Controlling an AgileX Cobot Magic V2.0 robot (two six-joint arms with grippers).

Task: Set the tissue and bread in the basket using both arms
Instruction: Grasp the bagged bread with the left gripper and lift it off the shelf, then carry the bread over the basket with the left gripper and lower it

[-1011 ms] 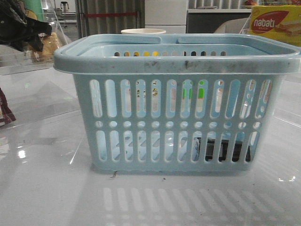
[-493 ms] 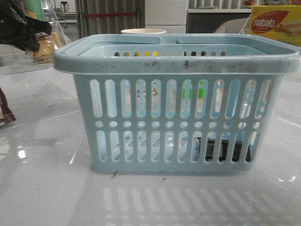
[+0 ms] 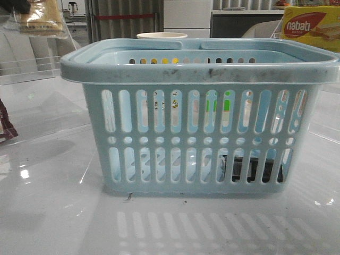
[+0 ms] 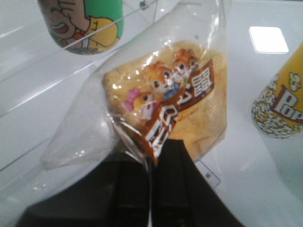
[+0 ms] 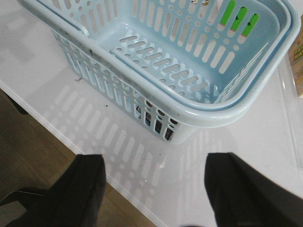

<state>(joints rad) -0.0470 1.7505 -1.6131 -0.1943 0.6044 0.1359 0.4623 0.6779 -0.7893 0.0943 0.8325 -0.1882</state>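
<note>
Bread [image 4: 170,109] pinched by its clear wrapper in the left gripper [image 4: 158,156], fingers [image 4: 177,161] closed tight on the plastic near the dark label strip, loaf hanging beyond them. In the front view, bread [image 3: 40,16] up at about ten o'clock from the basket [image 3: 199,69], high above the table [image 3: 53,212] and well apart from the rim, not yet over the opening.

Right gripper [image 5: 156,184] empty, fingers [image 5: 83,189] spread wide, hovering over the table edge near one basket corner [image 5: 189,118]. Tissue [image 3: 249,170] seemingly already inside: a dark flat shape behind the lower slots at about five o'clock on the basket's front wall, though not plainly visible on the basket floor in the right wrist view.

Risks from here, as a judgement: grip on wrapper film only, so possible slip or tear during the swing toward three o'clock, dropping the bread short onto the table. Dangling loaf liable to catch the thick rim or folded handle if carried too low, tipping or dragging the light basket. Release too early, over the rim rather than the middle, likely to leave the bread perched on the edge. Popcorn cup [image 4: 279,109] and printed can [image 4: 83,23] close by the lift path, open to a knock from a swaying package.
</note>
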